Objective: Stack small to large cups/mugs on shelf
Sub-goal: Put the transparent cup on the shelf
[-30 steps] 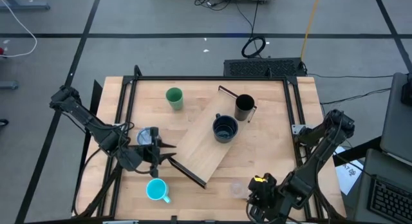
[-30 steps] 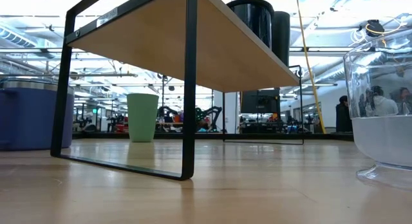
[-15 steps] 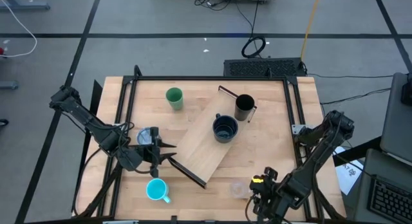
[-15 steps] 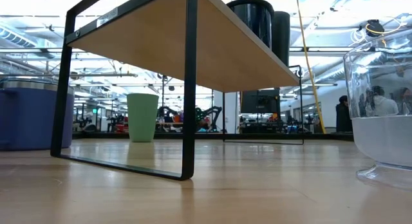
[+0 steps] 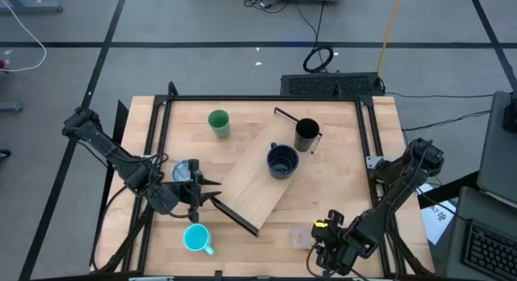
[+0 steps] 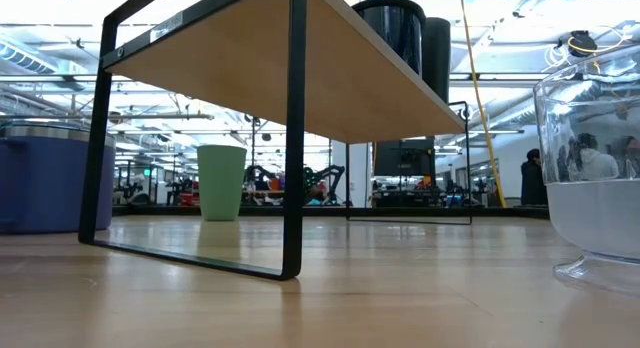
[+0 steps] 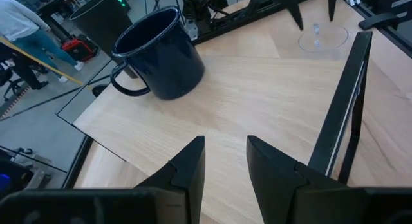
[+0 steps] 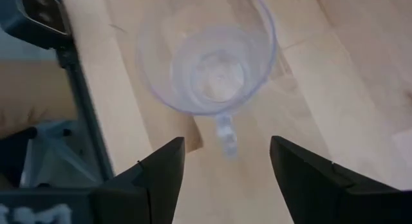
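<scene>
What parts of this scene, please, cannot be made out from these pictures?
- Blue-purple mug: high view, partly covered by the left gripper; low view, cut by the edge.
- Clear cup: faint in the high view; low view crops it at the edge.
- Tall black cup: low view, base hidden by the shelf.
- Cyan mug: missing from the low and wrist views.

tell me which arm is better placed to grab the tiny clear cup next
Right. The right gripper hovers open right beside the tiny clear cup at the table's near edge. The left gripper sits across the shelf, near its end.
</scene>
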Available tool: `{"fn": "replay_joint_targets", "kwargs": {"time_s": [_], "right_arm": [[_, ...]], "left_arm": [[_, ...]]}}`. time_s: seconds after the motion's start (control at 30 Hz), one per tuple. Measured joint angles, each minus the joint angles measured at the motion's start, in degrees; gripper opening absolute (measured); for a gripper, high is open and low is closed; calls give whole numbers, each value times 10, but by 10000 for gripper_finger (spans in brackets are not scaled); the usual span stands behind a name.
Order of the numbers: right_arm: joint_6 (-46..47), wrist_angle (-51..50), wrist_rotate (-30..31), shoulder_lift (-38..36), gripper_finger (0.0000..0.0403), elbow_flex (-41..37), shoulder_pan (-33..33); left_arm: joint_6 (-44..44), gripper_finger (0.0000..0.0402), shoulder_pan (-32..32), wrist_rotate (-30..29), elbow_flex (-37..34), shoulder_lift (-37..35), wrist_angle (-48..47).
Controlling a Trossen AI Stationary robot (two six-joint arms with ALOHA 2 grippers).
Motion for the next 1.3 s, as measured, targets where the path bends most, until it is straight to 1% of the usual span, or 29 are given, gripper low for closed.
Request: {"fn": "replay_joint_targets", "kwargs": {"time_s": [0.2, 0.33, 0.43, 0.67, 0.73, 0.87, 0.97, 1.1, 1.3], "right_arm": [[-10, 12, 0, 0, 219, -24, -7], [-29, 17, 0, 0, 202, -25, -11], [-38, 22, 0, 0, 174, -25, -13], [-62, 45, -3, 0, 93, -25, -13], [-62, 45, -12, 0, 74, -25, -13], [-62, 45, -30, 0, 43, -25, -13], [-62, 49, -31, 0, 25, -25, -13], [-61, 60, -31, 0, 14, -25, -13], [-55, 69, -31, 0, 20, -25, -15]], "left_arm": [[1, 117, 0, 0, 0, 0, 2], [2, 118, 0, 0, 0, 0, 2], [3, 117, 0, 0, 0, 0, 2], [4, 117, 0, 0, 0, 0, 1], [4, 118, 0, 0, 0, 0, 1], [5, 117, 0, 0, 0, 0, 1], [6, 118, 0, 0, 0, 0, 2], [7, 118, 0, 0, 0, 0, 2], [11, 117, 0, 0, 0, 0, 10]]}}
